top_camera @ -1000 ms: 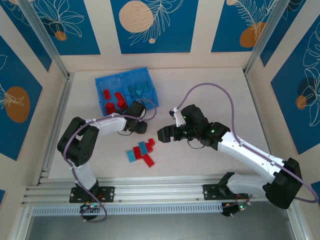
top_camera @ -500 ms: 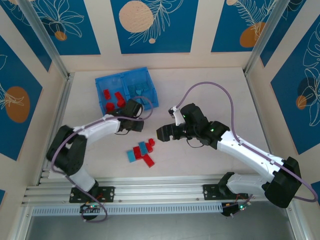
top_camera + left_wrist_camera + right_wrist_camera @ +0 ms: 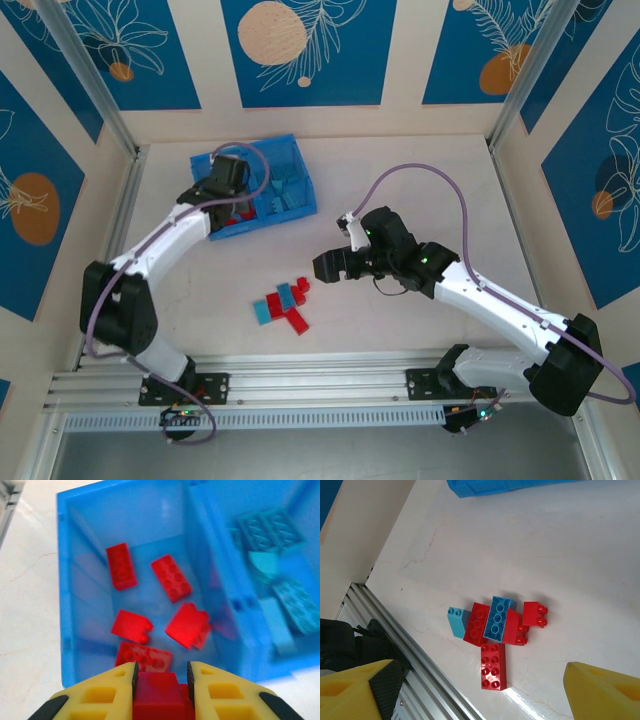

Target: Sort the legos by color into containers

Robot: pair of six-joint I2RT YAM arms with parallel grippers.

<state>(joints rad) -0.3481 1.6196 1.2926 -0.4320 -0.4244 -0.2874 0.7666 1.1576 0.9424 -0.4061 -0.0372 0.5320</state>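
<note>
My left gripper (image 3: 226, 185) hangs over the left compartment of the blue bin (image 3: 262, 146), shut on a red brick (image 3: 160, 695) between its yellow fingers (image 3: 100, 695). Under it, several red legos (image 3: 171, 578) lie loose in that compartment. Light blue legos (image 3: 270, 527) fill the one right of the divider (image 3: 202, 545). A small pile of red and light blue legos (image 3: 283, 303) lies on the table. My right gripper (image 3: 322, 267) hovers open up and right of the pile. The whole pile shows between its wide-apart fingers (image 3: 355, 690).
An aluminium rail (image 3: 420, 680) runs along the table's near edge, close to the pile. Panelled walls (image 3: 300, 50) enclose the table on three sides. The bin's near wall (image 3: 500, 486) shows at the top of the right wrist view.
My left arm has swung from the table beside the pile up and back to over the bin's left compartment, carrying the red brick. The right arm has barely moved.
</note>
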